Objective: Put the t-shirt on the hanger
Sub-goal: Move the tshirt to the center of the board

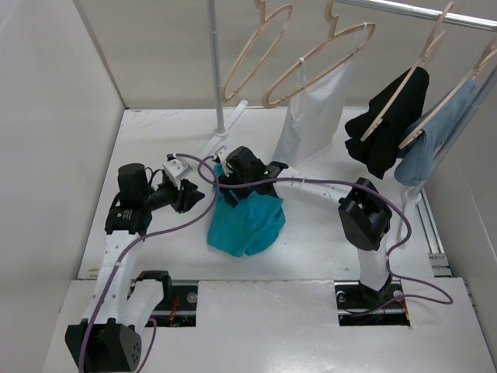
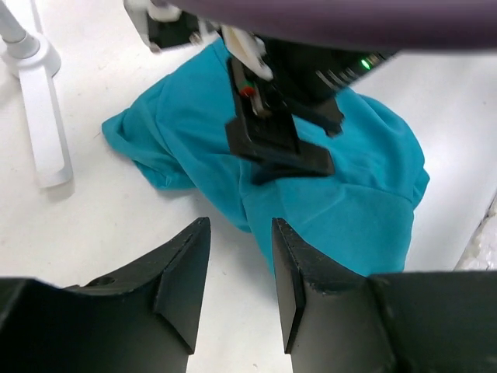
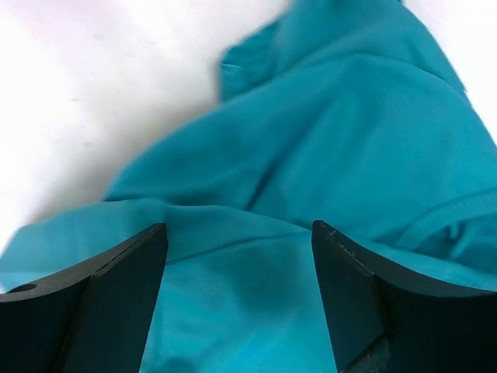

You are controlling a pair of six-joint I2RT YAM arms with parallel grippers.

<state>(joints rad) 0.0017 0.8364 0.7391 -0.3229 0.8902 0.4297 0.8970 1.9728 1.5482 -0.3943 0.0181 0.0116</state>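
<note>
I saw the t-shirt [image 1: 247,221] heaped on the table [image 1: 155,140]; my right tool [image 3: 239,233] sat spread over its far folds; my left tool [image 2: 239,225], parted and empty, hovered just left of it.

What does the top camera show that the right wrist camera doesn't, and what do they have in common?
Only the top view shows the rail with the empty hanger, the white top, the black garment and the pale blue garment, plus both arms, with the left gripper beside the t-shirt. Only the right wrist view shows the right gripper spread open close over the cloth's folds and a seam. Both show the teal t-shirt crumpled on the white table.
</note>
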